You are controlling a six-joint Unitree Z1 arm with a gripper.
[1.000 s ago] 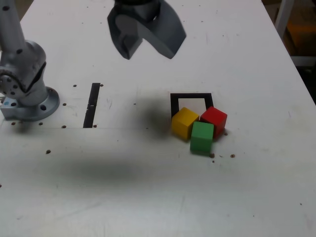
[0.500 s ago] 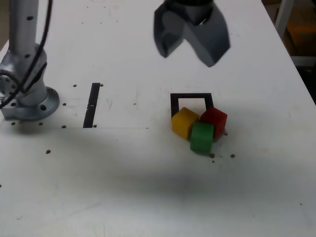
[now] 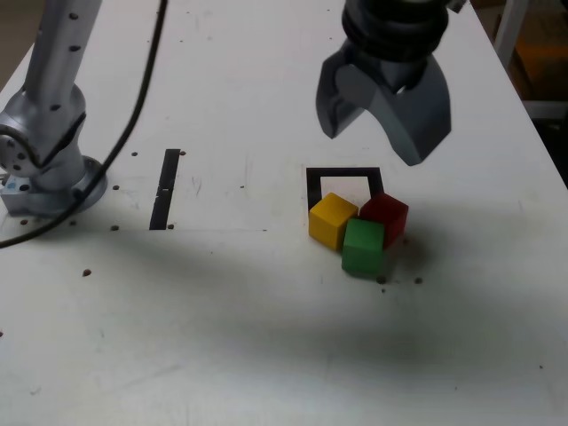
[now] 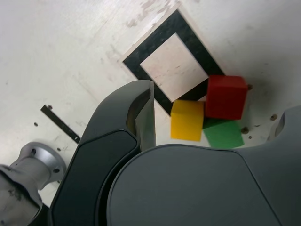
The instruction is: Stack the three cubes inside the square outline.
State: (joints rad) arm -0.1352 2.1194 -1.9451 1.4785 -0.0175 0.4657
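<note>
A: Where the arm ends, gripper [image 3: 380, 133] of smooth dark grey moulded plastic, two broad curved jaws, spread wide, nothing between them. Hangs in the air above the cubes, touching none.

B: Confirmed in the wrist view. One jaw's flat inner face is visible, bare. What lies under it?

A: Three small solid blocks, matte paint, sharp edges, clustered and touching. Yellow cube [image 3: 332, 219] on the exterior view's left, red cube [image 3: 385, 216] on its right, green cube [image 3: 363, 246] nearest the camera, wedged against both.

B: And the square outline [image 3: 343, 175]?

A: Black tape frame, white centre. Centre is mostly bare. Yellow cube sits across the frame's near edge; red cube overlaps the near right corner as the exterior view shows it. Green lies outside, just beside the frame.

B: Surface?

A: White table [image 3: 266, 337], scuffed, dotted with small dark holes. Straight black strip [image 3: 165, 188] well apart from the cubes, toward the exterior view's left, near the arm's round metal base [image 3: 53, 177]. Black cable [image 3: 124, 133] trails down past the base.
</note>
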